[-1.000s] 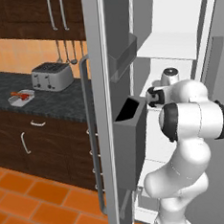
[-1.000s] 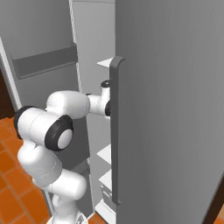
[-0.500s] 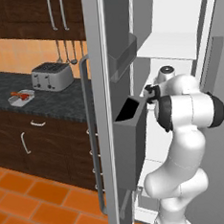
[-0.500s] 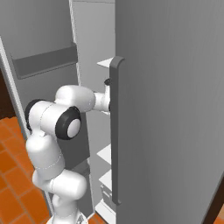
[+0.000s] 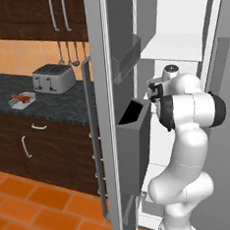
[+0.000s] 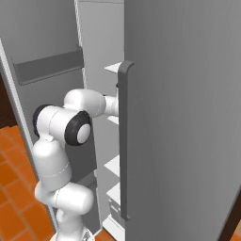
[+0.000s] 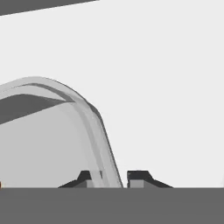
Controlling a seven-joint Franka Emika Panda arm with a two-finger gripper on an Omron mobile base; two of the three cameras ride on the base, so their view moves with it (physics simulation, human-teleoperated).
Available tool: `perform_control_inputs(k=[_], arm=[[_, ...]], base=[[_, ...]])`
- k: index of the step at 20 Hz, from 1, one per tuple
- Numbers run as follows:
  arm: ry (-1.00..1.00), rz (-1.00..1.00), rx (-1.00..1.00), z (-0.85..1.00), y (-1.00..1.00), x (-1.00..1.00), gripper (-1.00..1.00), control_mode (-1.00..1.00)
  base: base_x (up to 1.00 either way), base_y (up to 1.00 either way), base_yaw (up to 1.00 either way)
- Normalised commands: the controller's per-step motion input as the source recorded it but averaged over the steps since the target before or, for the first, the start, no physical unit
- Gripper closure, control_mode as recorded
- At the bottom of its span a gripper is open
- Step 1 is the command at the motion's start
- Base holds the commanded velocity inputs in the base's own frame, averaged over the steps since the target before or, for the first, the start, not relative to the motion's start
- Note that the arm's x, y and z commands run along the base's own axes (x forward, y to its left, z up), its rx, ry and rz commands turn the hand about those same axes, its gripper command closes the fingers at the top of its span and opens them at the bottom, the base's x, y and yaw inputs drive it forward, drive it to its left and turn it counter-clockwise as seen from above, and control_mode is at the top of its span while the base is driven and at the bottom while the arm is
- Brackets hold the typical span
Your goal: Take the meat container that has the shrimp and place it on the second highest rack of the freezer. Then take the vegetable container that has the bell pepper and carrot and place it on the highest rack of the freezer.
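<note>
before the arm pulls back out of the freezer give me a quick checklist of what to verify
1. Freezer door open: ok.
2. Gripper off the container: not ok, the rim sits between the finger tips, jaws barely apart.
3. Container resting on the second highest rack: cannot tell, the arm hides it.
4. Shrimp in that container: cannot tell.
5. Vegetable tray on the counter, with something red-orange in it: ok.
6. Door bin beside the arm's retreat path: yes, close by the wrist.

- Left base view: from behind-left of the arm (image 5: 187, 130), facing forward into the open freezer (image 5: 180, 47), counter alongside.
- Right base view: from behind-right, close against the freezer door; same arm and shelves shared.
- Hand view: pressed close to a pale container rim (image 7: 87, 113).
</note>
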Motion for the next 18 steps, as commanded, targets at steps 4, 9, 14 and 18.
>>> perform_control_inputs(k=[4, 9, 14, 18], arm=[[0.00, 0.00, 0.00, 0.00, 0.00, 0.00, 1.00, -1.00], [0.00, 0.00, 0.00, 0.00, 0.00, 0.00, -1.00, -1.00], [0.00, 0.00, 0.00, 0.00, 0.00, 0.00, -1.00, -1.00], [0.00, 0.00, 0.00, 0.00, -0.01, -0.07, -1.00, -1.00]], base=[[0.00, 0.00, 0.00], [0.00, 0.00, 0.00], [0.00, 0.00, 0.00], [0.00, 0.00, 0.00]])
